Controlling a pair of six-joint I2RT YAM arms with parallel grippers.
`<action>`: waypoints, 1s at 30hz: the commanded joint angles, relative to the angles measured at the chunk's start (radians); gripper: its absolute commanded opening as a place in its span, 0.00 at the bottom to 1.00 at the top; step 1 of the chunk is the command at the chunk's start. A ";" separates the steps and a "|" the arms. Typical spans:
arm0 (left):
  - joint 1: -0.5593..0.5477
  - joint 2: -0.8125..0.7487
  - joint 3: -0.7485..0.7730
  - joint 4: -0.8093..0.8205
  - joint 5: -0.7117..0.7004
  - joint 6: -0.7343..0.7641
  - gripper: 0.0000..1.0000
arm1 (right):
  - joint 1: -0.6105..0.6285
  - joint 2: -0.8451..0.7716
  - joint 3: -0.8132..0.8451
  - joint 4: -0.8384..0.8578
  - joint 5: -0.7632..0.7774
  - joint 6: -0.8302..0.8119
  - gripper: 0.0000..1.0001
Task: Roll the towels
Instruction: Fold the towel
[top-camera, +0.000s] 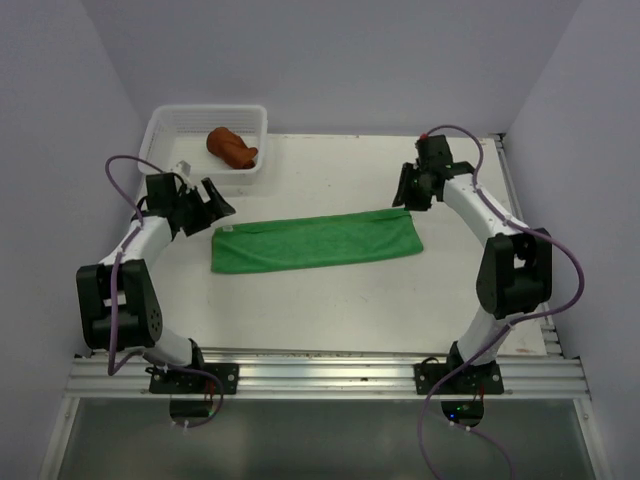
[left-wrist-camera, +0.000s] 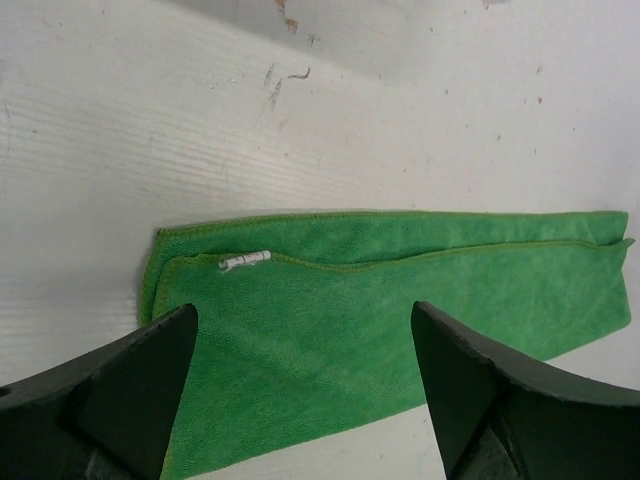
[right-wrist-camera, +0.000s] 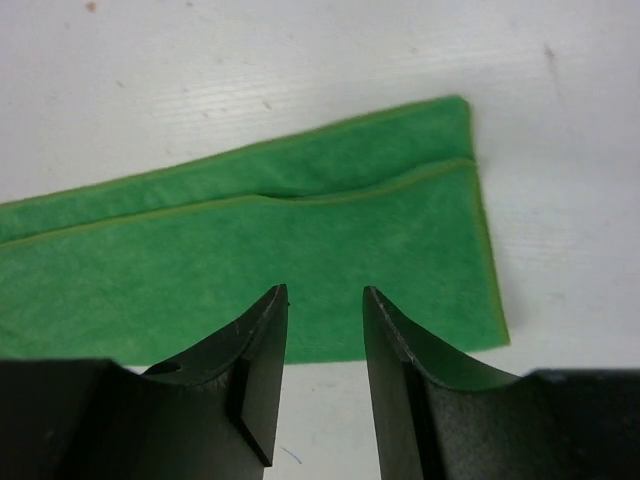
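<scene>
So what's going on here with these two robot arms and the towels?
Two robot arms are working at rolling towels. A rust-brown towel sits bundled up, apparently rolled, in the white basket at the far left corner. A green towel lies flat on the table as a long folded strip, not yet rolled. The left claw hangs by its left end and the right claw by its right end. Both are open, holding nothing.
</scene>
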 joint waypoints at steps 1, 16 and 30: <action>-0.034 -0.073 -0.015 -0.018 -0.073 0.078 0.92 | -0.094 -0.106 -0.126 0.045 -0.109 0.023 0.41; -0.198 -0.227 -0.076 -0.058 -0.261 0.164 1.00 | -0.193 -0.085 -0.313 0.084 -0.094 -0.004 0.49; -0.198 -0.213 -0.070 -0.064 -0.247 0.158 1.00 | -0.193 0.010 -0.304 0.102 -0.022 -0.009 0.49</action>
